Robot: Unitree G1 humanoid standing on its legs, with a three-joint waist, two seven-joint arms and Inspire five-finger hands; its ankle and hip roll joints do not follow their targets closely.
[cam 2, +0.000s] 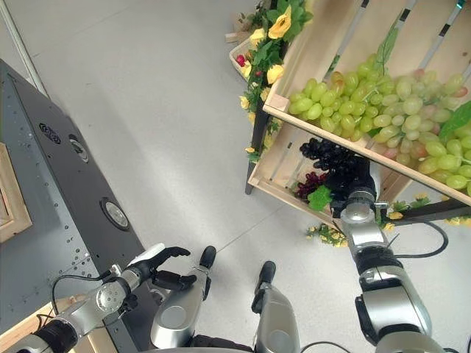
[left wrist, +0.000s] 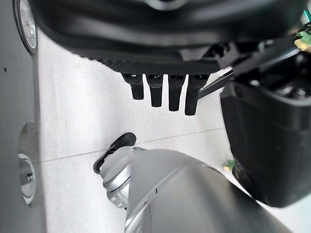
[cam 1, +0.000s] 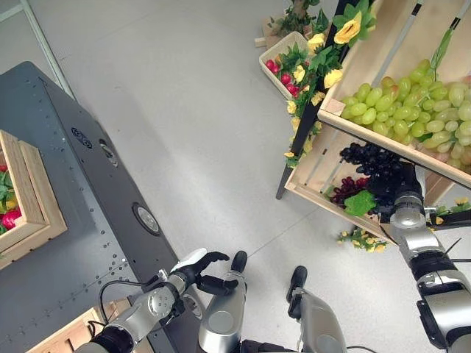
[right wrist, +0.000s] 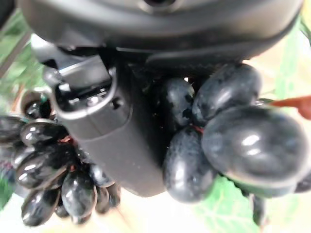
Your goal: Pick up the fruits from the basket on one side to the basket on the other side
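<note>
Down in the lower crate on the right, the right hand is buried among the black grapes.
Its silver-grey arm reaches up and away from the near right corner, wrist straight, and the dark hand lies in the black bunch; the right wrist view has dark grapes pressed against the palm and thumb, but the fingers are hidden there, so their grip cannot be told. Green grapes fill the upper crate just above, and red grapes lie beside the black ones at the lower crate front. Near left, the left hand hangs low beside the grey tabletop, fingers wide open, holding nothing.
</note>
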